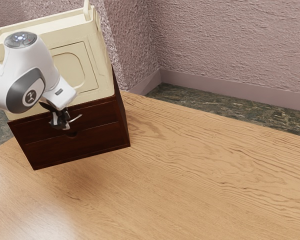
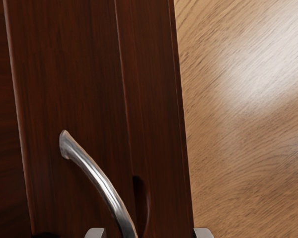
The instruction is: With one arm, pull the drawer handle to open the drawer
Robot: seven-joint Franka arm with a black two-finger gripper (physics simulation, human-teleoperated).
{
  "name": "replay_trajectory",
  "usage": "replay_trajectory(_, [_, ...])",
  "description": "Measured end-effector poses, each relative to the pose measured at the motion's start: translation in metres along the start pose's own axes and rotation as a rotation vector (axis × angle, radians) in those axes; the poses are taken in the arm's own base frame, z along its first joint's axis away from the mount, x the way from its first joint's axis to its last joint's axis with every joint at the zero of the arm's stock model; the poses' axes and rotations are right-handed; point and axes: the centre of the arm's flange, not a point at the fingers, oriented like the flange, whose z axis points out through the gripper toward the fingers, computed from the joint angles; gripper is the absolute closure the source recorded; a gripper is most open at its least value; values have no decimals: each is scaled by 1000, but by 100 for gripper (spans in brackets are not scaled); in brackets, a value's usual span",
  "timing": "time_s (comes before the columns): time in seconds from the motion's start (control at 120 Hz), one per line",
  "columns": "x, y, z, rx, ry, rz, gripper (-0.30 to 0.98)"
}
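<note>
Pale wood-grained tabletop [image 1: 200, 175] underlies the dark red-brown wooden drawer [image 1: 37, 131] at frame left, where the released black two-finger gripper [image 1: 63, 123] is at the curved silver handle [image 2: 100, 182], which might slip free if gripped off-centre.

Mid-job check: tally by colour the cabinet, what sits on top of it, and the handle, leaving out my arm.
Dark brown: 1, the cabinet
Cream: 1, the box
Silver: 1, the handle
Total: 3

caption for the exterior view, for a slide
Franka arm with its gripper at the curved handle of a dark wooden cabinet, a cream-coloured case on top.
</note>
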Motion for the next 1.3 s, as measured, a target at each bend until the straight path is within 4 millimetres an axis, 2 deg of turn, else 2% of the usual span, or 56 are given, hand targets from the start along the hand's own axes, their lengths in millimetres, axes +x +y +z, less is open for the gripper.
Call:
replay_trajectory(0.233, [-4, -4, 9, 7, 1, 11, 53])
replay_trajectory(0.483, [-2, 2, 15, -16, 32, 5, 68])
replay_trajectory(0.692, [-5, 38, -7, -16, 84, 30, 76])
replay_trajectory(0.808, [-14, 60, -15, -20, 107, 32, 79])
replay_trajectory(1.058, [-12, 92, -20, -37, 151, 47, 78])
replay_trajectory(1.125, [-13, 101, -22, -42, 162, 50, 74])
replay_trajectory(1.3, [-12, 121, -37, -33, 196, 69, 78])
